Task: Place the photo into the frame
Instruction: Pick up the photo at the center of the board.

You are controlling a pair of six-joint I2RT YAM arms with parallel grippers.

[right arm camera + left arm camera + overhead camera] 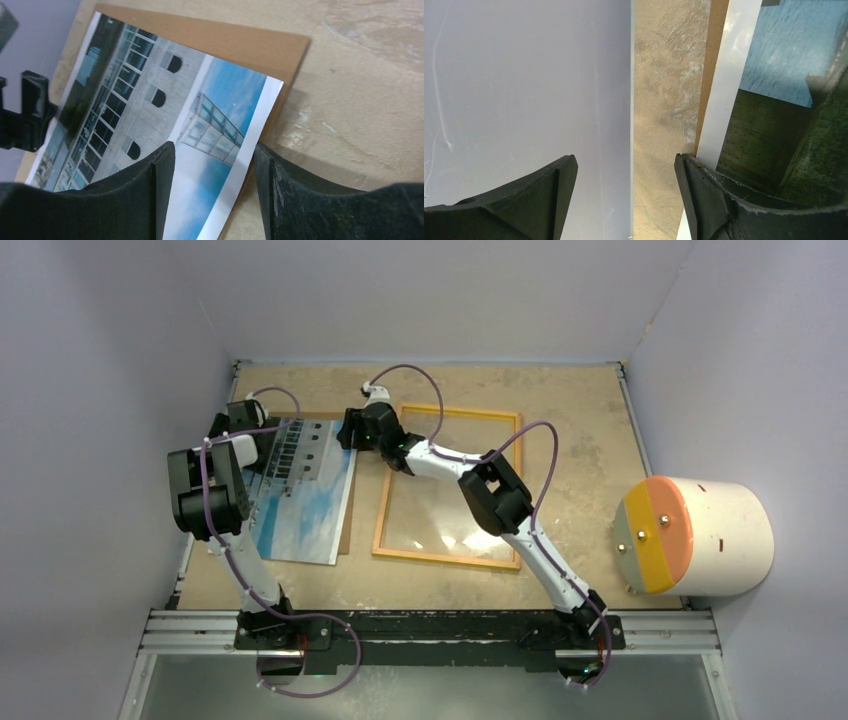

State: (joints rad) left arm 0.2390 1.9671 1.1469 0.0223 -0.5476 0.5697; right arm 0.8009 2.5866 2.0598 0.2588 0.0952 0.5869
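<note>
Hovering over the photo's (165,100) frame-side long edge near its far corner, the right tool (215,150) stands open, empty; the left tool (626,165), open too, sits beside the opposite edge. The photo lies on a brown board (225,30), left of the frame (445,558).

Parted jaws hover over the photo (150,95), which lies on a brown board (240,40)

No text, label, brand, number or sign can be read on the photo (300,510), the frame (445,558) or anything else in view.
</note>
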